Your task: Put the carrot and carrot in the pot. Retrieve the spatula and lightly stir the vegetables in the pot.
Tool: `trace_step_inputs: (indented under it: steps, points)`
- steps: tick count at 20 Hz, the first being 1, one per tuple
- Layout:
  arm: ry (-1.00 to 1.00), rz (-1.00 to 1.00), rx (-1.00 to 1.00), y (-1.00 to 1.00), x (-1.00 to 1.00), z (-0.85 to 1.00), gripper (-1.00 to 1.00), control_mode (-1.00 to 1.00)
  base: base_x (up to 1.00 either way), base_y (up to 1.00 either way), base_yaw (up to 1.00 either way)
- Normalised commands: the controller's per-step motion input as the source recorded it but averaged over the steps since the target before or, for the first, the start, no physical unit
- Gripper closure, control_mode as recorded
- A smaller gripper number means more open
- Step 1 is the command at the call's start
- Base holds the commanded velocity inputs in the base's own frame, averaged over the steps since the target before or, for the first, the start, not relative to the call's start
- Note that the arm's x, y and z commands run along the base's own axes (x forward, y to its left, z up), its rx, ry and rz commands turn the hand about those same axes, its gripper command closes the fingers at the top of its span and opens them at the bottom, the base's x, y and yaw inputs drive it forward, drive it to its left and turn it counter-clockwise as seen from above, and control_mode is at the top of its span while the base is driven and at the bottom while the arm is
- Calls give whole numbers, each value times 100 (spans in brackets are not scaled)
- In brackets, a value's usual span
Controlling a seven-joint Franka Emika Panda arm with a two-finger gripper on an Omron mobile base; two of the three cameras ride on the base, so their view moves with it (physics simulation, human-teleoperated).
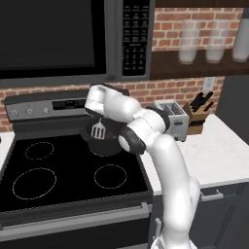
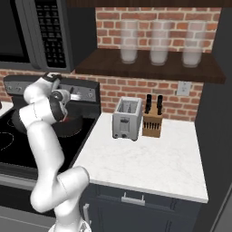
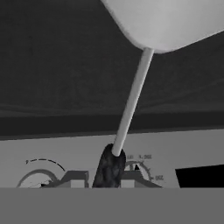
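The dark grey pot (image 1: 106, 144) stands on the stove's back right burner, partly behind my arm, and it also shows past my forearm (image 2: 74, 123). Just above it hangs the spatula (image 1: 98, 130), its silvery slotted head pointing down. My gripper (image 1: 99, 116) holds its thin handle from above. In the hand view the handle (image 3: 130, 103) runs from my dark fingertips (image 3: 109, 168) up to the pale head (image 3: 170, 22), with my gripper (image 3: 112, 162) closed around its end. The carrots are hidden from view.
The black stovetop (image 1: 58, 170) has burner rings in front and to the left. A microwave (image 1: 53, 36) hangs close above. On the white counter (image 2: 145, 163) to the right stand a toaster (image 2: 127, 118) and a knife block (image 2: 152, 120).
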Motion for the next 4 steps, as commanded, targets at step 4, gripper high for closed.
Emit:
trace_step_inputs:
  steps: [4]
  points:
    - [-1,0,-6,11,-27,0,100,-100,0,0,0]
